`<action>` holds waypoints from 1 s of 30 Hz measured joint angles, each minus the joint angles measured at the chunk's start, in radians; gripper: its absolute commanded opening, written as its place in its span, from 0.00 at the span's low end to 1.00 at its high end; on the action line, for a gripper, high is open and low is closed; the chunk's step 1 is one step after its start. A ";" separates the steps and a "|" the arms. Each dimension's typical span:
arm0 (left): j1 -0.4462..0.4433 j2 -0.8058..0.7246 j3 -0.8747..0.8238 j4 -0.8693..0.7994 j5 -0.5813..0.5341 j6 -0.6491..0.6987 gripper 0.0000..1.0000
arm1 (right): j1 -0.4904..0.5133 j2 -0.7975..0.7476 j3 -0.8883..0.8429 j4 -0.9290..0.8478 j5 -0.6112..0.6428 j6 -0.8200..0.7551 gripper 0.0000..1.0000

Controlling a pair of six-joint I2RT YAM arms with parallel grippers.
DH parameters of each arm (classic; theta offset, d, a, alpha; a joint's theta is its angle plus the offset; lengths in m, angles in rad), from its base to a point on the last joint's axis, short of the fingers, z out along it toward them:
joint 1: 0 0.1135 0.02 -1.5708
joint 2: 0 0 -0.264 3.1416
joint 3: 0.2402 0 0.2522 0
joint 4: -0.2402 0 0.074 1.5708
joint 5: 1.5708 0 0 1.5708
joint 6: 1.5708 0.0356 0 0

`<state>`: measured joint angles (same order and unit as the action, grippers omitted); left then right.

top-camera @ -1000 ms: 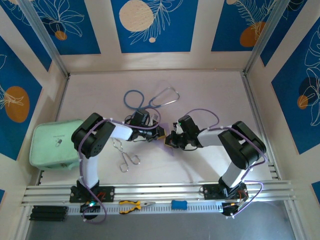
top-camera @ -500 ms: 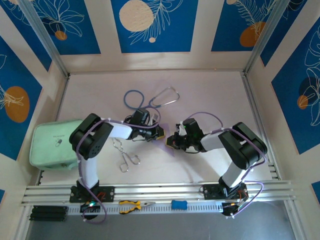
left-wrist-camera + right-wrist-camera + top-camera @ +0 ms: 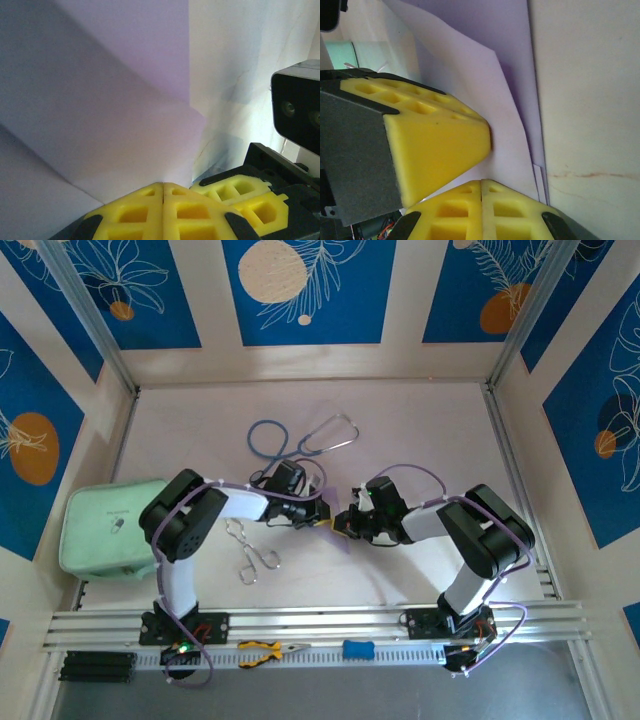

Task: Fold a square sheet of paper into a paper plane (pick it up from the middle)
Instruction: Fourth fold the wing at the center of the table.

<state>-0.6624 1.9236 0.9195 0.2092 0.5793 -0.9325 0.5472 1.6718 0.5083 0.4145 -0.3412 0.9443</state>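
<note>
The square sheet of paper (image 3: 115, 100) is pale lilac and lies folded in layers on the table, with creases running across it. In the right wrist view its stacked edges (image 3: 536, 172) show beside bare table. My left gripper (image 3: 322, 512) and right gripper (image 3: 343, 524) meet tip to tip at the table's middle, over the paper. Both are shut, their yellow fingertips pinching the folded paper between the jaws. The left wrist view has my left gripper (image 3: 163, 186) at the bottom and the right one's fingers (image 3: 240, 192) beside it. From the right wrist, the right gripper (image 3: 481, 183) sits under the left fingers (image 3: 435, 135).
A stethoscope (image 3: 300, 440) lies behind the grippers. Metal forceps (image 3: 250, 550) lie left of centre, and a mint-green pouch (image 3: 105, 525) sits at the left edge. Yellow-handled pliers (image 3: 270, 648) and a blue object (image 3: 357, 648) rest on the front rail.
The two grippers have drawn closer together; the left one slid right and slightly nearer. The strip of lilac paper seen between them earlier is now covered.
</note>
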 measured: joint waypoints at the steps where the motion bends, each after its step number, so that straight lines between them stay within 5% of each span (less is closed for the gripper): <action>1: 0.001 0.000 0.004 -0.009 -0.001 0.000 0.00 | 0.000 0.000 0.000 -0.001 0.000 0.000 0.00; 30: 0.189 0.068 0.191 -0.224 -0.043 0.084 0.01 | 0.000 0.000 -0.014 0.025 -0.004 -0.004 0.00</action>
<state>-0.4732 1.9911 1.1103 -0.0147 0.5365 -0.8482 0.5476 1.6718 0.4942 0.4397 -0.3450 0.9405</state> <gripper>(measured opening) 0.064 0.063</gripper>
